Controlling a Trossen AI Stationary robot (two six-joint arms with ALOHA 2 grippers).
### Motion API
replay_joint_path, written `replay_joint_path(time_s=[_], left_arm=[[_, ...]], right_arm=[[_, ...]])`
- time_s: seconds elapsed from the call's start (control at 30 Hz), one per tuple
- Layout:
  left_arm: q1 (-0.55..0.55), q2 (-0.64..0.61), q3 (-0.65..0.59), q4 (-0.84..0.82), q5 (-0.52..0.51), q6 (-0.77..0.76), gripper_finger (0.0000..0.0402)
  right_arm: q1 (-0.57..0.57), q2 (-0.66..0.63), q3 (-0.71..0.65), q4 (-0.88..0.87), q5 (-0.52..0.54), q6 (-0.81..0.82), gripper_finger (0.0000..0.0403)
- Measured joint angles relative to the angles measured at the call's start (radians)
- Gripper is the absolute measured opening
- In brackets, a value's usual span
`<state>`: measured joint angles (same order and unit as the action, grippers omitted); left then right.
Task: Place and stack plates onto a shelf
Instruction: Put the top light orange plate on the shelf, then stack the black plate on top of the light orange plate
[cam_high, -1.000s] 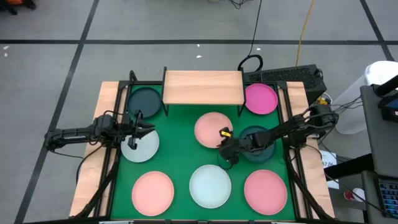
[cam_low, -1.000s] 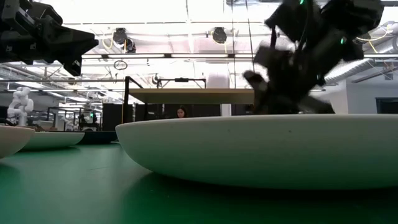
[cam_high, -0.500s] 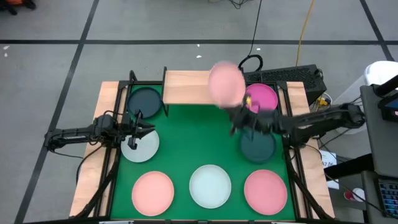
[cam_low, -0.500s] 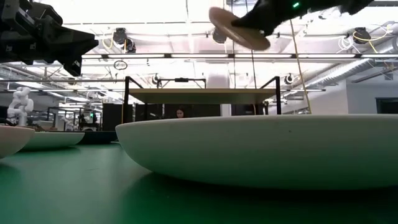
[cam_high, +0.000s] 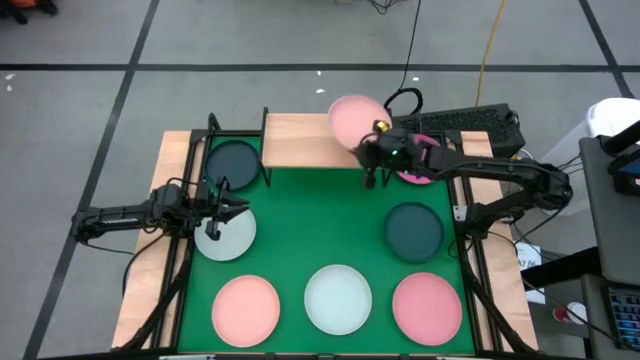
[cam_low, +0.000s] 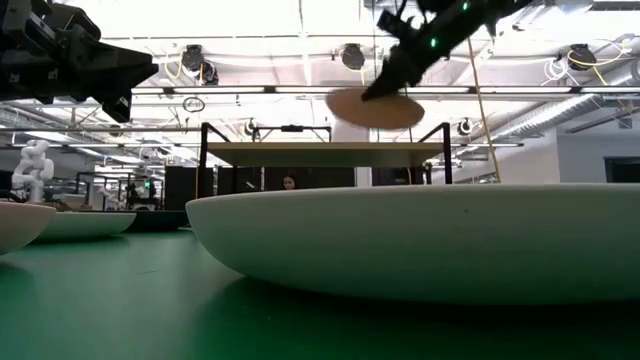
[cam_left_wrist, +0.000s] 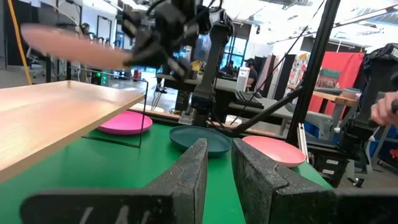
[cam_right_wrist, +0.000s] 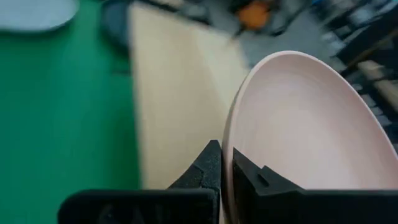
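Gripper on my right arm (cam_high: 372, 150) pinches a pale pink plate (cam_high: 352, 117) by its rim, seemingly just above the shelf (cam_high: 300, 140). Next I lower it flat and release; my left gripper (cam_high: 228, 207) waits, nearly closed.

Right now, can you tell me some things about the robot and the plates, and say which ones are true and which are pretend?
1. The right gripper holds a pale pink plate by its rim, above the shelf. True.
2. The plate already lies flat on the shelf. False: in the low view it hangs in the air above the board.
3. The left gripper carries a magenta plate. False: it holds nothing and sits over a pale mint-white plate.
4. A dark teal-grey plate lies on the green table. True.
5. Three plates are stacked on the shelf. False: no plates lie on it.
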<state>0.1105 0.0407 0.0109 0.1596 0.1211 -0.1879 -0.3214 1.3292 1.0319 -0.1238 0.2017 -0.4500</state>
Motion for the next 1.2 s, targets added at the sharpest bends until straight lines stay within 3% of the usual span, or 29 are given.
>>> replay_joint_path(time_s=[0.23, 0.33, 0.63, 0.83, 0.97, 1.2], left_arm=[[0.0, 0.0, 0.0, 0.0, 0.0, 0.0, 0.0077], [0.0, 0.0, 0.0, 0.0, 0.0, 0.0, 0.0077], [0.0, 0.0, 0.0, 0.0, 0.0, 0.0, 0.0077], [0.0, 0.0, 0.0, -0.001, 0.0, 0.0, 0.0077], [0.0, 0.0, 0.0, 0.0, 0.0, 0.0, 0.0077], [0.0, 0.0, 0.0, 0.001, 0.0, 0.0, 0.0077]], right_arm=[[-0.006, 0.094, -0.052, 0.065, 0.018, -0.002, 0.0013], [-0.005, 0.116, -0.076, 0.169, 0.081, 0.028, 0.0026], [-0.004, 0.099, -0.083, 0.222, 0.083, 0.054, 0.0093], [0.042, -0.009, -0.084, 0.222, 0.081, 0.064, 0.0134], [0.107, -0.139, -0.084, 0.241, -0.003, 0.088, 0.014], [0.157, -0.32, -0.083, 0.247, -0.182, 0.468, 0.0141]])
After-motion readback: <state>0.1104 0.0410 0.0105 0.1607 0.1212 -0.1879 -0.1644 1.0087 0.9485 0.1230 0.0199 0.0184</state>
